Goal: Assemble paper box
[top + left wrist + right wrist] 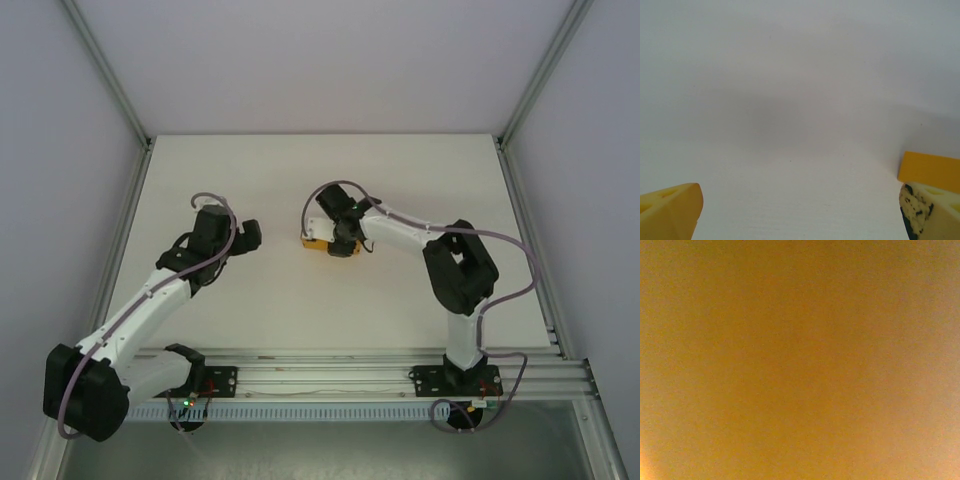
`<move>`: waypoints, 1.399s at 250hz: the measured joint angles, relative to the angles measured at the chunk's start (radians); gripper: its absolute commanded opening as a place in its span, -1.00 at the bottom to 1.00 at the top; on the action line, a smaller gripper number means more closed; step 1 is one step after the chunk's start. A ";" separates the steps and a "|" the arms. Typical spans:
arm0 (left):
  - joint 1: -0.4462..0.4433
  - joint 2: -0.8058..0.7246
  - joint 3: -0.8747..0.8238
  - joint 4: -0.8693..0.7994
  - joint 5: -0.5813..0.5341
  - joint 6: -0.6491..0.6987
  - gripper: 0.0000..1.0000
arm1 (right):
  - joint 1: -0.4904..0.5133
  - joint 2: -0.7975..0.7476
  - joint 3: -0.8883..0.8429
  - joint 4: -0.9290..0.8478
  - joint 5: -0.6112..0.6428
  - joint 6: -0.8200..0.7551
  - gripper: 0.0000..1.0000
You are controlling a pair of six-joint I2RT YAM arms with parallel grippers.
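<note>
1. While the left gripper [800, 200] is hovering over the white table [790, 100], its jaws are standing wide apart and holding nothing. Its yellow fingers [670, 212] are sitting at the two bottom corners of the left wrist view.
2. The right gripper [343, 243] is bearing down on the paper box [316, 243] from above. I cannot tell whether its jaws are gripping it, because the right wrist camera is looking at blurred orange card close up.
3. The paper box is lying near the middle of the table between the two grippers, touching the right one and apart from the left one.
4. Its uncovered end is pointing left, toward the left gripper. Its long axis seems to be running left to right, but the right gripper is hiding the rest, so I cannot be sure.
5. Both arms [400, 232] are reaching in from the near edge.
</note>
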 measured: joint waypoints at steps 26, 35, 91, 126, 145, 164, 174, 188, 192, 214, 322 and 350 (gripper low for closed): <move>0.000 -0.029 -0.007 0.000 -0.007 -0.007 1.00 | 0.014 -0.009 -0.046 0.112 0.110 -0.012 -0.13; 0.000 -0.037 -0.010 0.000 -0.010 -0.008 1.00 | 0.018 -0.009 -0.063 0.158 0.150 -0.024 -0.12; 0.000 -0.049 -0.016 0.000 -0.014 -0.023 1.00 | 0.024 -0.009 -0.135 0.348 0.284 -0.097 0.50; 0.000 -0.049 -0.016 0.000 -0.014 -0.023 1.00 | 0.039 -0.017 -0.212 0.413 0.301 -0.151 0.82; 0.000 -0.049 -0.016 0.004 -0.014 -0.023 1.00 | 0.056 -0.043 -0.262 0.423 0.301 -0.158 0.88; 0.000 -0.049 -0.016 0.009 -0.014 -0.023 1.00 | 0.065 -0.100 -0.290 0.399 0.260 -0.137 0.96; 0.000 -0.048 -0.016 0.010 -0.014 -0.023 1.00 | 0.069 -0.131 -0.299 0.378 0.237 -0.120 1.00; 0.000 -0.048 -0.016 0.013 -0.014 -0.022 1.00 | 0.073 -0.179 -0.307 0.348 0.207 -0.101 1.00; 0.000 -0.047 -0.016 0.013 -0.014 -0.022 1.00 | 0.073 -0.193 -0.309 0.340 0.201 -0.090 1.00; 0.000 -0.040 -0.015 0.023 -0.016 -0.021 1.00 | 0.074 -0.269 -0.321 0.318 0.171 -0.044 1.00; 0.183 0.063 -0.126 0.402 -0.230 0.161 1.00 | -0.393 -0.701 -0.568 0.542 0.084 0.618 1.00; 0.243 0.144 -0.279 0.645 -0.274 0.230 1.00 | -0.565 -0.721 -0.728 0.704 0.061 0.809 1.00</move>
